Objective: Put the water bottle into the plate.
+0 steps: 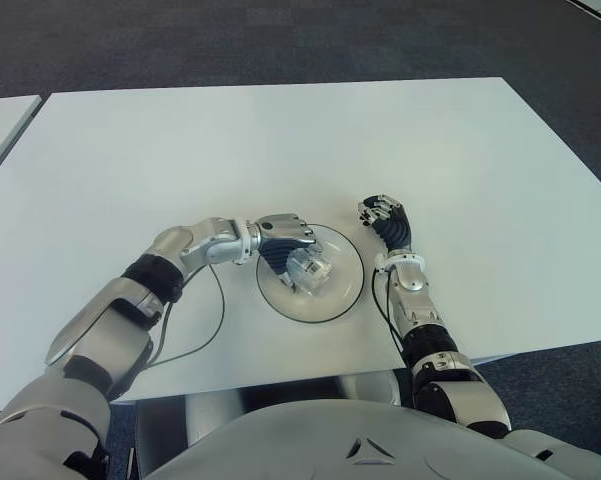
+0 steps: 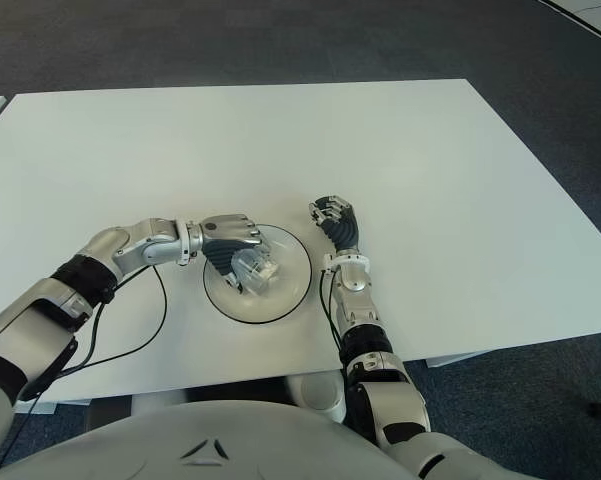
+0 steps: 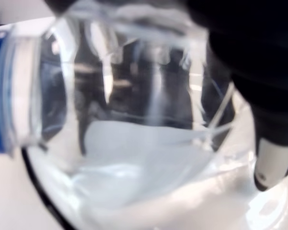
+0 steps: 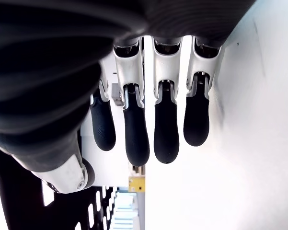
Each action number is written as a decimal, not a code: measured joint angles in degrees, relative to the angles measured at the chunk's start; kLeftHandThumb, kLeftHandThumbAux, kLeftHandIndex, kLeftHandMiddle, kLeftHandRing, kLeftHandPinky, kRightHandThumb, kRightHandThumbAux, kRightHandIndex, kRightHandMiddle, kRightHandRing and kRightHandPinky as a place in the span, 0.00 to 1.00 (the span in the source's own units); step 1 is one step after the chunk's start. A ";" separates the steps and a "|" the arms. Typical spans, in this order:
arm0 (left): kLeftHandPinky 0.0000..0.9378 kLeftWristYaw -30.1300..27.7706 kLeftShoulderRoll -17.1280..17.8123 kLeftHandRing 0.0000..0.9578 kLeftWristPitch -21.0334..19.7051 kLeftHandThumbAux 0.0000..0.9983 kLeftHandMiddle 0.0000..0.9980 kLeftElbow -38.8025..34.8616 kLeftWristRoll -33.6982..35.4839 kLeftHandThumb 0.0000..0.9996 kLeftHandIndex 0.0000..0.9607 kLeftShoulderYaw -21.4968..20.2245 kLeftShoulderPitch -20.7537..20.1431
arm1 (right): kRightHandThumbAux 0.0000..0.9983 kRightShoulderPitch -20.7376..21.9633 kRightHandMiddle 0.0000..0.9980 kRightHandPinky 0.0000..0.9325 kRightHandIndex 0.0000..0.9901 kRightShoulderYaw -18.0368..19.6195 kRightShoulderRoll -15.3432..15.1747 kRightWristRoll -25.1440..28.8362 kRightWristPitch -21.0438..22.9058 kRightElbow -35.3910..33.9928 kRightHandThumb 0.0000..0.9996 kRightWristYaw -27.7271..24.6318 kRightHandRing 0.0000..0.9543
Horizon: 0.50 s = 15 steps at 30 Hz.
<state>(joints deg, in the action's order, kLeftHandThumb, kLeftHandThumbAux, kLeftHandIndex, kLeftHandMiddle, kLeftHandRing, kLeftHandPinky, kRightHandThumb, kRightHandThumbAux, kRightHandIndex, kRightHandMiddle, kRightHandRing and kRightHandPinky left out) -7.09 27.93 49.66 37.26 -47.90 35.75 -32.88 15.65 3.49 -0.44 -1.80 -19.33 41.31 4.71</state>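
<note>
At frame centre, the left robot hand (image 1: 285, 238) clasps the clear water bottle (image 1: 308, 268) over the plate (image 1: 345, 293), its long axis tilted; the right robot hand (image 1: 383, 217), fingers loosely curled and empty, shows just right of the plate on the bench (image 1: 280, 140).

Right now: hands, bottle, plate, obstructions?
Left hand shut on water bottle, over the plate. Right hand beside plate, holding nothing. Nothing in the way.

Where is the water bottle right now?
The water bottle lies over the plate near the table's front edge, gripped by the left hand.
</note>
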 measured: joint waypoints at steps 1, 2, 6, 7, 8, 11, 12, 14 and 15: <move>0.50 0.08 0.14 0.47 -0.07 0.63 0.38 -0.02 -0.29 0.44 0.14 0.21 -0.15 | 0.73 0.01 0.53 0.57 0.43 0.00 -0.01 0.00 0.00 0.02 0.70 0.00 0.56; 0.43 0.09 0.28 0.39 -0.22 0.63 0.32 -0.04 -0.55 0.41 0.10 0.41 -0.26 | 0.73 0.03 0.53 0.57 0.43 -0.01 -0.02 0.00 0.00 0.04 0.70 0.00 0.56; 0.22 0.36 0.47 0.18 -1.37 0.63 0.14 -0.31 -1.32 0.34 0.03 0.92 -0.54 | 0.73 0.03 0.53 0.58 0.43 -0.01 -0.05 0.00 0.00 0.07 0.70 -0.03 0.56; 0.14 0.43 0.47 0.11 -1.82 0.63 0.09 -0.54 -1.59 0.32 0.02 0.98 -0.56 | 0.73 0.03 0.54 0.58 0.43 -0.01 -0.05 0.00 0.00 0.08 0.70 -0.03 0.56; 0.10 0.48 0.50 0.07 -2.34 0.63 0.06 -0.89 -1.81 0.31 0.01 1.07 -0.56 | 0.73 0.03 0.54 0.58 0.43 -0.02 -0.06 -0.01 0.00 0.08 0.70 -0.04 0.57; 0.03 1.47 0.67 0.02 -3.60 0.62 0.02 -2.32 -3.20 0.30 0.00 1.27 -0.44 | 0.73 0.05 0.54 0.58 0.43 -0.02 -0.07 -0.03 0.00 0.08 0.70 -0.04 0.57; 0.03 1.97 0.77 0.02 -3.96 0.61 0.01 -2.80 -3.80 0.30 0.00 1.31 -0.33 | 0.73 0.06 0.54 0.58 0.43 -0.03 -0.07 -0.04 0.00 0.08 0.70 -0.04 0.57; 0.01 3.75 1.02 0.01 -4.65 0.58 0.01 -3.74 -5.31 0.31 0.00 1.44 -0.02 | 0.73 0.10 0.54 0.57 0.43 -0.04 -0.06 -0.05 0.00 0.09 0.70 -0.04 0.57; 0.01 4.69 1.12 0.00 -4.93 0.56 0.00 -4.07 -6.08 0.31 0.00 1.49 0.09 | 0.73 0.11 0.54 0.57 0.43 -0.04 -0.05 -0.05 0.00 0.09 0.70 -0.05 0.56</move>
<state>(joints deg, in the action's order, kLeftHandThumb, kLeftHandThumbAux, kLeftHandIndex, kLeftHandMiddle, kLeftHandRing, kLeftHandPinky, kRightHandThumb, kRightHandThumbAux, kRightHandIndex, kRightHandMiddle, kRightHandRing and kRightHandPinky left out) -2.40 29.05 44.73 33.19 -53.98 37.23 -32.79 15.77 3.45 -0.50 -1.86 -19.33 41.41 4.66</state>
